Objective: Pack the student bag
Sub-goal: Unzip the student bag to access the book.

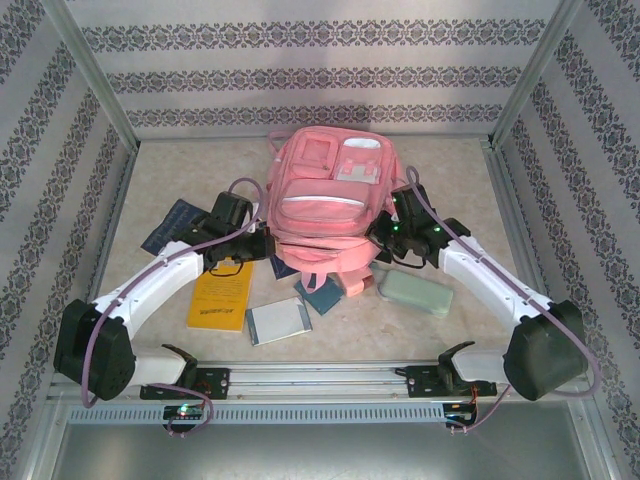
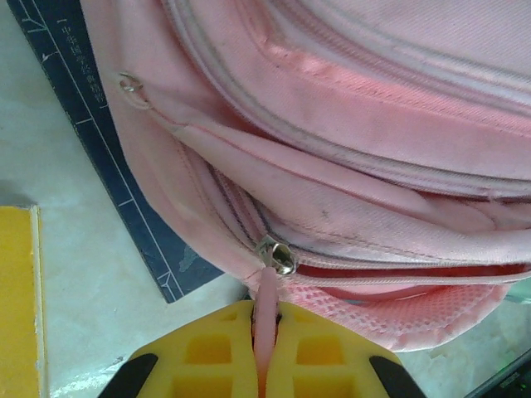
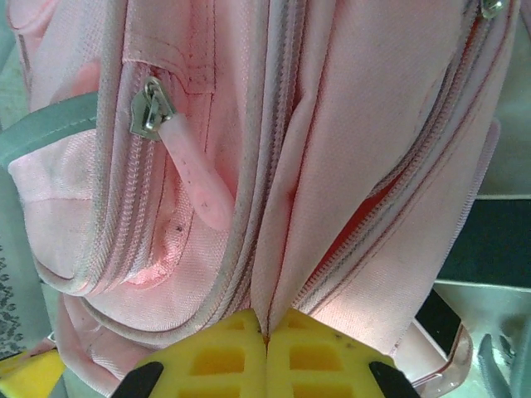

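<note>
One: logged at the near side a yellow booklet point(image 1: 220, 300), a grey flat pad point(image 1: 278, 322) and a pale green case point(image 1: 415, 294) on the table point(image 1: 380, 335). Two: found left gripper point(image 2: 265, 323) clamped on the pink zipper pull point(image 2: 266, 290), right gripper point(image 3: 266, 332) pinched tight on a fold of the student bag point(image 3: 357, 124). Three: located that bag mid-table, front up, between both grippers, reaching toward the far wall point(image 1: 320, 80).

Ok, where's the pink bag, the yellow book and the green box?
Student bag point(image 1: 318, 225): top external view, middle of its front.
Yellow book point(image 1: 220, 303): top external view, middle of its cover.
Green box point(image 1: 415, 293): top external view, its lid's middle.
</note>
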